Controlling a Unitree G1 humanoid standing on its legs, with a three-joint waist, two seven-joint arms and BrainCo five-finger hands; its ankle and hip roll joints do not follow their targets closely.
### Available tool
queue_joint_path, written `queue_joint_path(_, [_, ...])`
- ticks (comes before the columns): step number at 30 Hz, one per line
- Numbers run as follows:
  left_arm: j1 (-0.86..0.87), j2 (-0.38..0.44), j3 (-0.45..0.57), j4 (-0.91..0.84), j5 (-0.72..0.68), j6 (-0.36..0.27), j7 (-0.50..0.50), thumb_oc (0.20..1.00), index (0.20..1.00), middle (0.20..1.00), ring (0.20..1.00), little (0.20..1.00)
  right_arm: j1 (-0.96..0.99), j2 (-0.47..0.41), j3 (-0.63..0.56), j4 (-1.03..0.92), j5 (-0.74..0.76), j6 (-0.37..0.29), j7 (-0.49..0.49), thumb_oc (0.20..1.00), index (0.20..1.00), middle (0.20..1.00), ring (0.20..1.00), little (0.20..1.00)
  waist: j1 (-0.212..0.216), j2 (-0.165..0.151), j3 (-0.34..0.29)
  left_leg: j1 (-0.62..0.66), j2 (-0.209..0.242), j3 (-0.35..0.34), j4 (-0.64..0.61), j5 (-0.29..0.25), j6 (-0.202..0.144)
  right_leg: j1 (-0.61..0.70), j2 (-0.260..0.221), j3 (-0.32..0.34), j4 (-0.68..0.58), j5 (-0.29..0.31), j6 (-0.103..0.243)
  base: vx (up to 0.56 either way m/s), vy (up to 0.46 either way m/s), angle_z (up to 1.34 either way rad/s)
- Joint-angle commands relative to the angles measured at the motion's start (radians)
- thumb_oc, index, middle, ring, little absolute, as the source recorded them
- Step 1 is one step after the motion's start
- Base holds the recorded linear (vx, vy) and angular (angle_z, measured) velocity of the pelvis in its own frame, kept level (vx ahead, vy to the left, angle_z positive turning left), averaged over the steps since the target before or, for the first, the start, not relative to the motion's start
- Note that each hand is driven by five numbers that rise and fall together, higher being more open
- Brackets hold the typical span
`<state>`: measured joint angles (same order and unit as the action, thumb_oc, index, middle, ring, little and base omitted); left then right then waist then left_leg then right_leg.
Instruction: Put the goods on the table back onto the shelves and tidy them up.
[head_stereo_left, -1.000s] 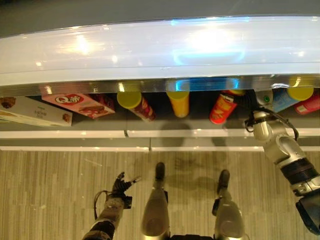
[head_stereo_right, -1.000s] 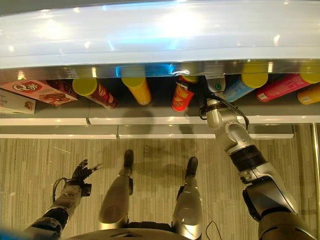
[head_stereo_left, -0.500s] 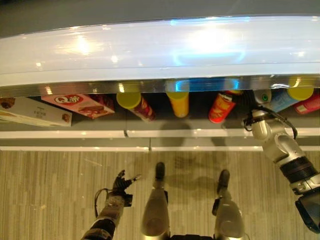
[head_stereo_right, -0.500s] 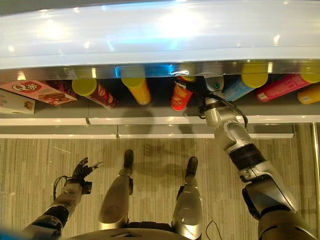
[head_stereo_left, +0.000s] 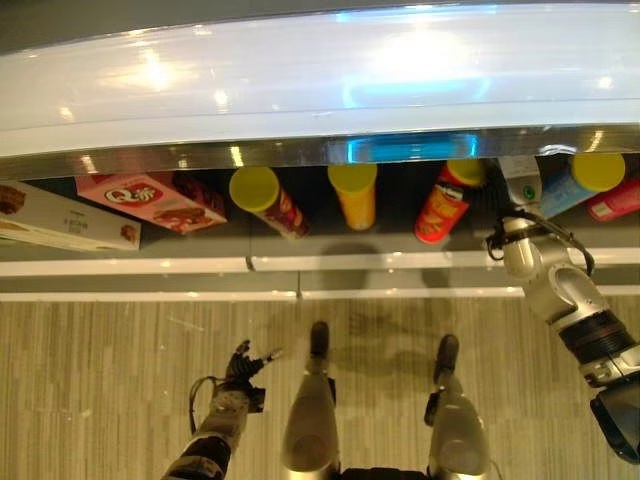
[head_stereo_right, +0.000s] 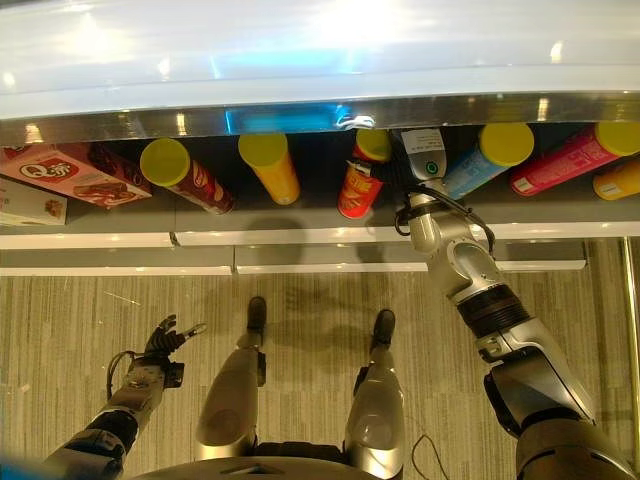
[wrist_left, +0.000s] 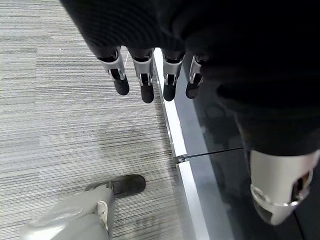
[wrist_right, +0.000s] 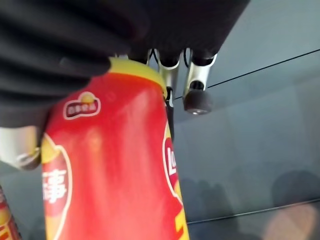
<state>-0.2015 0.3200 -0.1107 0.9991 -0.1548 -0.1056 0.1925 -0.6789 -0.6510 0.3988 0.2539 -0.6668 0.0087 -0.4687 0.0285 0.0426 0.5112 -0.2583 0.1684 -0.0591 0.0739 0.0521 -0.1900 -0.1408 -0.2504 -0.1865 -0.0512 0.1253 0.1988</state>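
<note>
A red chip can (wrist_right: 110, 165) with a yellow rim lies in my right hand (head_stereo_right: 402, 192), which reaches in under the shelf's top board. Its fingers (wrist_right: 195, 97) curl over the can, and the thumb presses it from the other side. From above, the red can (head_stereo_left: 441, 205) stands tilted on the dark shelf board, between a yellow can (head_stereo_left: 355, 197) and a blue can (head_stereo_left: 580, 180). My left hand (head_stereo_left: 243, 368) hangs low over the floor with its fingers (wrist_left: 142, 85) straight and holding nothing.
Further along the same shelf lie a dark red can with a yellow lid (head_stereo_left: 268, 200), a pink box (head_stereo_left: 150, 197), a white box (head_stereo_left: 60, 215) and a pink can (head_stereo_left: 615, 200). The shelf's white front edge (head_stereo_left: 300, 268) runs across, above striped flooring.
My right hand has kept the red can about where it was. The view has shifted a little. The left hand hangs as before.
</note>
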Motion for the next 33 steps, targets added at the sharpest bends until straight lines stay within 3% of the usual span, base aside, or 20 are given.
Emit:
queue_joint_path(1, [0.001, 0.030, -0.007, 0.051, -0.028, -0.006, 0.030, 1.000, 1.000, 1.000, 1.000, 1.000, -0.040, -0.025, -0.013, -0.029, 0.008, -0.017, -0.013, 1.000, 1.000, 1.000, 1.000, 1.000, 0.000, -0.035, -0.042, -0.038, 0.062, 0.022, 0.148, -0.130, -0.003, -0.032, -0.095, 0.023, 0.203, -0.190, 0.029, 0.00, 0.000, 0.00])
queue_joint_path(23, [0.003, 0.017, 0.007, 0.042, -0.019, 0.001, 0.040, 1.000, 1.000, 1.000, 1.000, 1.000, 0.069, -0.001, -0.094, -0.184, 0.032, -0.048, -0.030, 1.000, 1.000, 1.000, 1.000, 1.000, -0.017, -0.052, -0.067, -0.030, 0.069, 0.031, 0.166, -0.147, -0.001, -0.021, -0.093, 0.025, 0.204, -0.193, 0.029, 0.00, 0.000, 0.00])
queue_joint_path(33, [0.005, 0.020, 0.011, 0.021, -0.014, 0.008, 0.040, 1.000, 1.000, 1.000, 1.000, 1.000, 0.139, 0.020, -0.134, -0.354, 0.089, -0.110, -0.013, 1.000, 1.000, 1.000, 1.000, 1.000, -0.026, -0.078, -0.108, -0.007, 0.081, 0.039, 0.175, -0.161, 0.000, 0.011, -0.082, 0.025, 0.183, -0.195, 0.026, 0.00, 0.001, -0.04])
